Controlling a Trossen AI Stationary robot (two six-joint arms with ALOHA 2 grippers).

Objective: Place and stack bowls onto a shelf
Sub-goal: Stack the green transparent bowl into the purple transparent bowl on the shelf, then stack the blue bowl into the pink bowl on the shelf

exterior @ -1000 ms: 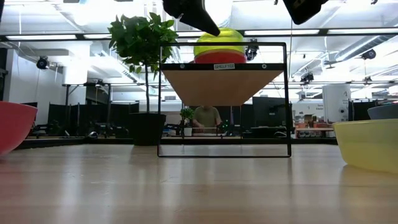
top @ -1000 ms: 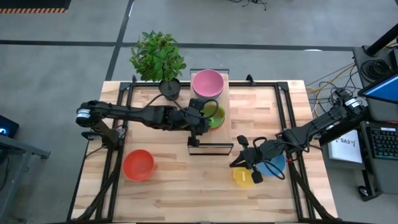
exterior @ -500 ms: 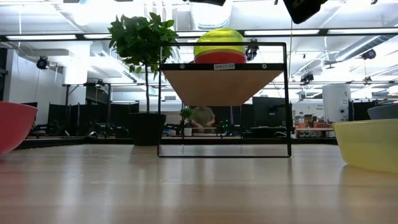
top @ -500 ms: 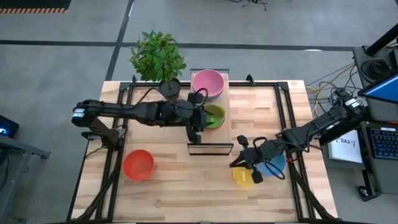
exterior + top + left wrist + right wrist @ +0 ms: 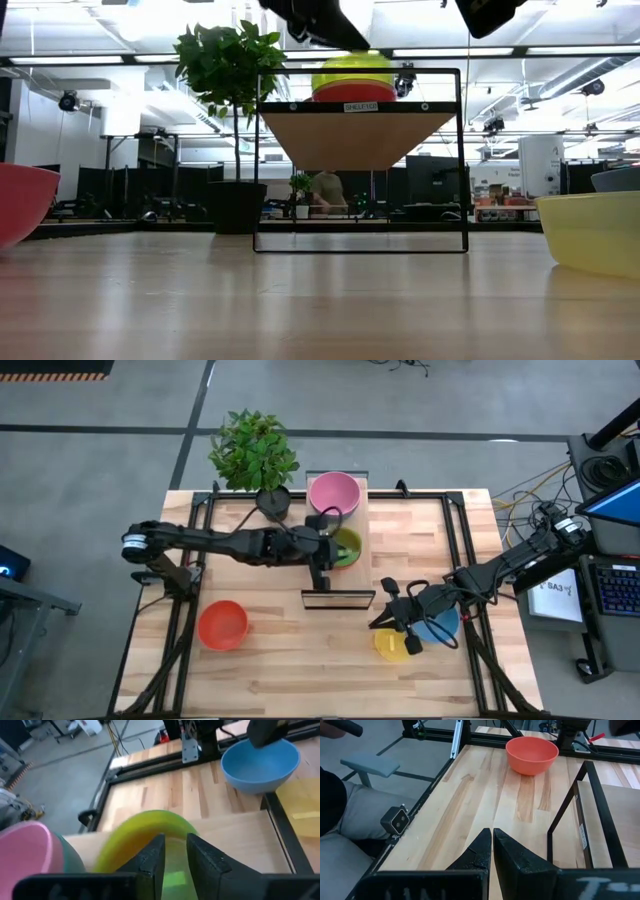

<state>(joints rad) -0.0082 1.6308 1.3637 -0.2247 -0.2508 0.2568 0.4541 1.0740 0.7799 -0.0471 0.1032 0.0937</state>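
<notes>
The shelf [image 5: 340, 582] stands mid-table. On it a green bowl [image 5: 347, 547] sits on a red bowl [image 5: 355, 92], and farther back a pink bowl [image 5: 333, 493] sits on a teal one [image 5: 72, 862]. My left gripper [image 5: 322, 558] is over the green bowl's left part [image 5: 145, 832], its fingers a narrow gap apart. My right gripper [image 5: 380, 621] is shut and empty, well above the table by the yellow bowl [image 5: 392, 645] and the blue bowl [image 5: 442, 623]. An orange bowl [image 5: 222, 625] rests on the table at the near left. My left gripper comes at the green bowl slanting down from the table's left. Its fingertips [image 5: 152, 852] stand over the bowl's upper surface [image 5: 175, 870]. I cannot tell whether they touch it. The bowl stays on the red bowl on the shelf.
A potted plant [image 5: 254, 452] stands at the far edge, left of the shelf. The shelf's dark frame [image 5: 463, 160] reaches down to the table. Bare tabletop [image 5: 290, 650] lies between the orange and yellow bowls. A person [image 5: 327, 190] shows far behind the table.
My left gripper has gone up and back toward the table's left, almost out of the low view, then come down again over the green bowl. The bowls on the shelf have stayed in place.
</notes>
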